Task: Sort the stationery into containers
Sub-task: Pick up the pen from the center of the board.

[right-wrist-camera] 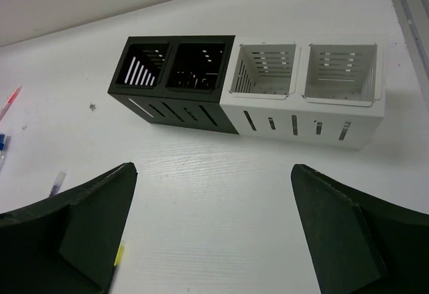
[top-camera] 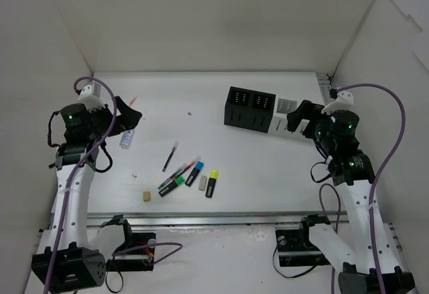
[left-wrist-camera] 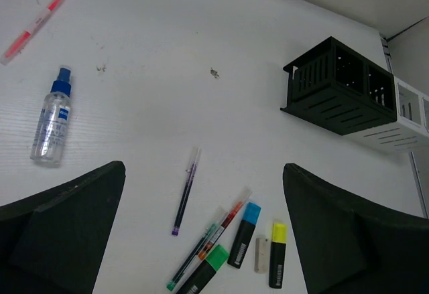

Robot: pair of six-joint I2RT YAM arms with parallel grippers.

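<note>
Top external view: left pincer [top-camera: 131,115] and right pincer [top-camera: 296,120] gape empty; all stationery [top-camera: 195,173] lies loose on the tabletop [top-camera: 261,167], containers [top-camera: 244,116] unfilled.

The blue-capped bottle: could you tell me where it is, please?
The blue-capped bottle lies flat at the left of the table in the top view, nearer than the pink pen, left of the dark pen.

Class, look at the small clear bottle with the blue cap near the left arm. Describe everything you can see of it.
The bottle is small, clear plastic by its look, with a blue cap and a blue mark on its body. It lies on its side on the white table, on the left arm's side. The pink pen lies beyond its cap end, apart. Only the table touches it.
</note>
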